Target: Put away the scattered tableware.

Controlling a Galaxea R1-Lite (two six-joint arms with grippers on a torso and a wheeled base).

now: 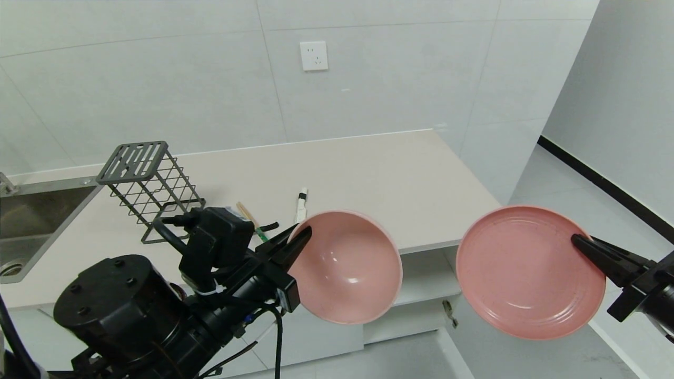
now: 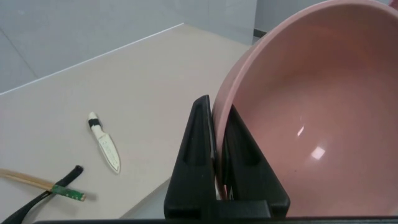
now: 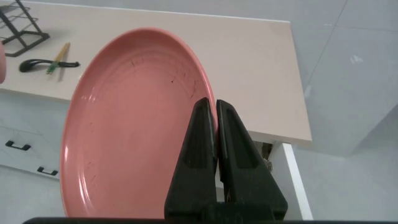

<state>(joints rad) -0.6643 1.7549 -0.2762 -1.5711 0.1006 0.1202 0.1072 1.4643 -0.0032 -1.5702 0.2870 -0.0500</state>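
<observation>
The left gripper (image 1: 301, 231) is closed on the rim of the pink bowl (image 1: 347, 268), with one finger inside the wall and one outside, as the left wrist view confirms (image 2: 216, 115). The bowl is held in the air at the front edge of the counter (image 1: 395, 173), tipped so that its opening faces the head camera.

The right gripper (image 1: 577, 240) is clamped on the rim of the pink plate (image 1: 526, 273). The plate is held clear of the counter, past its right end and above the floor, with its upper face turned toward the head camera. In the right wrist view the two fingers (image 3: 202, 143) pinch the plate edge (image 3: 137, 124) between them.

Items on the counter:
- A black wire rack (image 1: 150, 184), upright, near the sink (image 1: 31, 210).
- A white knife (image 1: 301, 202), lying flat behind the bowl.
- Wooden chopsticks (image 1: 245, 210), between the rack and the knife.
- A dark-handled utensil (image 1: 266, 227), possibly a spoon, partly hidden by the left arm, just beside the chopsticks.

A wall socket (image 1: 314, 56) is mounted on the tiles above the counter.
</observation>
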